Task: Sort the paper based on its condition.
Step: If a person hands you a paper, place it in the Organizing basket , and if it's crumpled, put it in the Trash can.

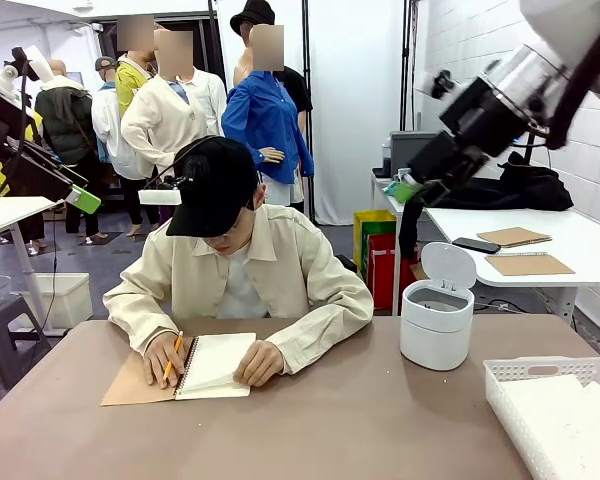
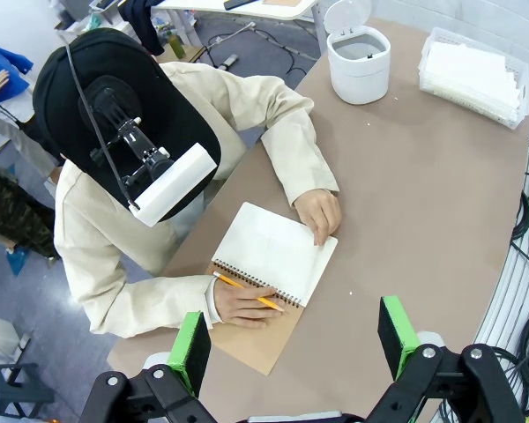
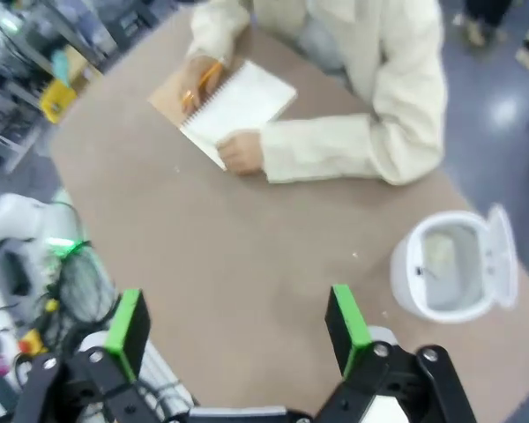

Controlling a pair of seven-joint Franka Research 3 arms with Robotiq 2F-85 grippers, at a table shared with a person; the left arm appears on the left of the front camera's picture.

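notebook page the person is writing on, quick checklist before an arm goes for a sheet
1. left gripper open and empty: ok
2. right gripper open and empty: ok
3. loose sheet free to take: not ok; the page lies in the spiral notebook
4. person's hands off the page: not ok; the writing hand holds a pencil at its edge, the other hand rests on it
5. bin lid open: ok
6. room in the basket: cannot tell; white sheets lie in it
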